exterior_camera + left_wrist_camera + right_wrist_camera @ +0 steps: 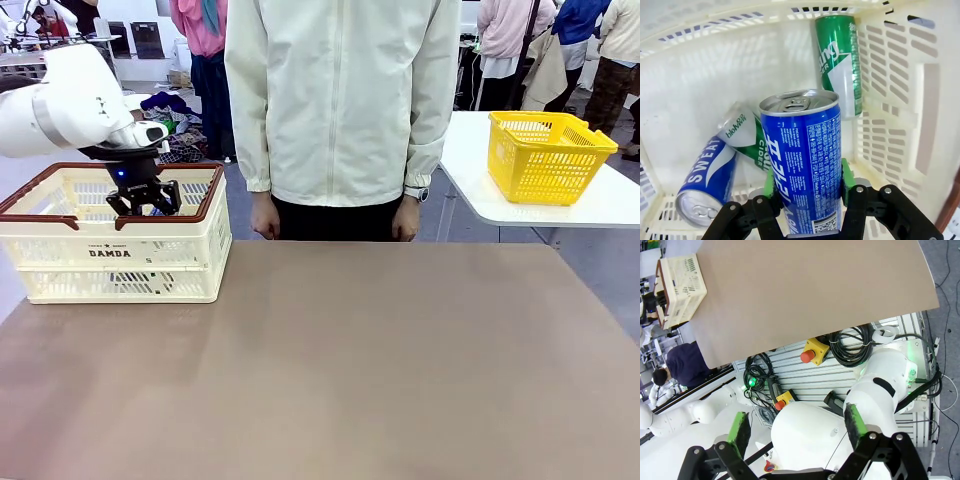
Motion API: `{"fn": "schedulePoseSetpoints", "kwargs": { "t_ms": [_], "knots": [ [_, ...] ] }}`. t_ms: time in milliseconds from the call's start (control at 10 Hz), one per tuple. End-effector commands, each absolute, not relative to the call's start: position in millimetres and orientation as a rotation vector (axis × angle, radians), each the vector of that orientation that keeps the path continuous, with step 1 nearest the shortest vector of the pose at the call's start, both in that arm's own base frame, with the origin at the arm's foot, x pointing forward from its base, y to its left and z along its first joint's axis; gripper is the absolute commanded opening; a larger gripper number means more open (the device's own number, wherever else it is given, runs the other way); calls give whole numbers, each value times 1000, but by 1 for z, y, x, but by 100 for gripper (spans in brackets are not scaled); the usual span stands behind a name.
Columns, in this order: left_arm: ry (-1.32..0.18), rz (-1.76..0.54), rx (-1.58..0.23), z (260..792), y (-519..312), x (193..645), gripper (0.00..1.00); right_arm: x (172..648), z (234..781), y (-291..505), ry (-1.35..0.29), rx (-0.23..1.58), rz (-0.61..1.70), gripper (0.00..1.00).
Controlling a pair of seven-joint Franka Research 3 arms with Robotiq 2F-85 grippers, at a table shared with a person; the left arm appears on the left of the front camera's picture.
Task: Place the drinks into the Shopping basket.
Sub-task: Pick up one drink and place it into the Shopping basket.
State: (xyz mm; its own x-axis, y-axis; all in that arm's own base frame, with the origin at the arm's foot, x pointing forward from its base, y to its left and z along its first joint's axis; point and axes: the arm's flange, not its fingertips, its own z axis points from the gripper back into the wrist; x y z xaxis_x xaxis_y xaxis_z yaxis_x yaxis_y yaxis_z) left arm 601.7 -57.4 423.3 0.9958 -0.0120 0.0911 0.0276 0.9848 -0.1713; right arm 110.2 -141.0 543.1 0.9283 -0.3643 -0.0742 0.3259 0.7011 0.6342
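The cream Shopping basket (110,252) with a brown rim stands at the table's left. My left gripper (143,197) hangs inside it, just below the rim. In the left wrist view the left gripper (808,181) is shut on a blue can (805,150), its green pads (846,181) pressing the can's sides. The can's silver top faces up, away from the basket floor (700,85). Three more drinks lie on that floor: a green can (839,60) by the slotted wall, a second green can (747,137), and a blue can (707,180). My right gripper (797,429) is open with nothing in it, off the table, above the robot's base.
A person in a pale jacket (340,100) stands at the table's far edge with both hands down. A yellow basket (545,155) sits on a separate white table at the right. The brown tabletop (350,360) stretches bare to the basket's right.
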Motion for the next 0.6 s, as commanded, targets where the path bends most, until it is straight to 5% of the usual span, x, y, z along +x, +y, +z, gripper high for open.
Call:
{"fn": "schedulePoseSetpoints", "kwargs": {
  "t_ms": [0, 200, 300, 400, 500],
  "knots": [
    [-88, -5, -127, 422, -66, 609, 0, 100, 544, -142, -69, 707, -362, 100],
    [-90, 3, -114, 419, -67, 611, 0, 100, 544, -142, -69, 707, -362, 100],
    [-90, 7, -118, 418, -67, 611, 21, 100, 544, -142, -69, 707, -362, 100],
    [-88, 5, -119, 417, -67, 610, 79, 100, 544, -142, -69, 707, -362, 100],
    [-83, -2, -122, 417, -68, 611, 100, 100, 544, -142, -69, 707, -362, 100]
  ]
}}
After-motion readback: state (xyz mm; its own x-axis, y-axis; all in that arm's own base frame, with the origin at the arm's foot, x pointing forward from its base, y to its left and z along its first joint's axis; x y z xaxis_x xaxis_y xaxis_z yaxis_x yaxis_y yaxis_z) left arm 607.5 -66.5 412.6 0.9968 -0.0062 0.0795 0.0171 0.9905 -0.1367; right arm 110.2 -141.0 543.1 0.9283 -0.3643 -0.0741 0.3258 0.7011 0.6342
